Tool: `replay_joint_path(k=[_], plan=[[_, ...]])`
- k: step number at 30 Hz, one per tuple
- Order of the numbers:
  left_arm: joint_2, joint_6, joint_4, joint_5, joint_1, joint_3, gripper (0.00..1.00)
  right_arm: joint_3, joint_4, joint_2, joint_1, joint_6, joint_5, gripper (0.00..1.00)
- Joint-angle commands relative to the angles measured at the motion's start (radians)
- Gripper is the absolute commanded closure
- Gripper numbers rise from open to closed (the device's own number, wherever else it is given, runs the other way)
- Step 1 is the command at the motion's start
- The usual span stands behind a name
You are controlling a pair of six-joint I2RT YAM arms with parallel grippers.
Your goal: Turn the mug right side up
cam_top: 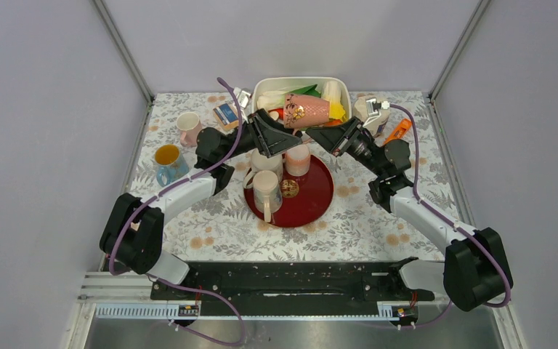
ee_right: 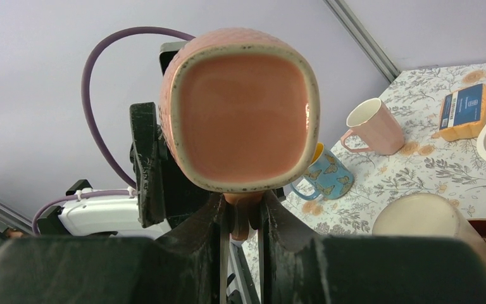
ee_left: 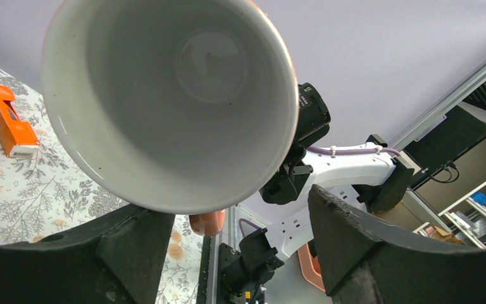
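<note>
A pink textured mug hangs on its side in the air above the back of the red tray. My right gripper is shut on the mug's handle, and its wrist view faces the mug's pink base. My left gripper is open, jaws wide apart, at the mug's mouth end. Its wrist view looks straight into the mug's white inside, and its fingers do not touch the mug.
Three pale mugs stand on the red tray. A pink mug and a blue butterfly mug sit on the table at left. A white bin of items stands at the back, with an orange tool to its right.
</note>
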Motion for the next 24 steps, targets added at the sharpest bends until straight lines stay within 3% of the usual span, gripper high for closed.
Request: replay_joint_path(k=[1, 7, 13, 16, 24], plan=[[0.005, -0.020, 0.094, 0.015, -0.005, 0.048, 0.26, 0.008, 0.139, -0.002, 0.021, -0.025, 0.030, 1.00], [0.007, -0.035, 0.110, 0.016, -0.005, 0.051, 0.43, -0.007, 0.152, 0.002, 0.035, -0.041, 0.035, 1.00], [0.006, -0.048, 0.119, 0.014, -0.006, 0.056, 0.45, -0.029, 0.164, -0.006, 0.056, -0.078, 0.033, 1.00], [0.001, -0.048, 0.120, 0.013, -0.006, 0.055, 0.52, -0.037, 0.168, -0.010, 0.063, -0.088, 0.031, 1.00], [-0.005, -0.052, 0.123, 0.011, -0.004, 0.060, 0.82, -0.060, 0.190, -0.028, 0.084, -0.136, 0.009, 1.00]])
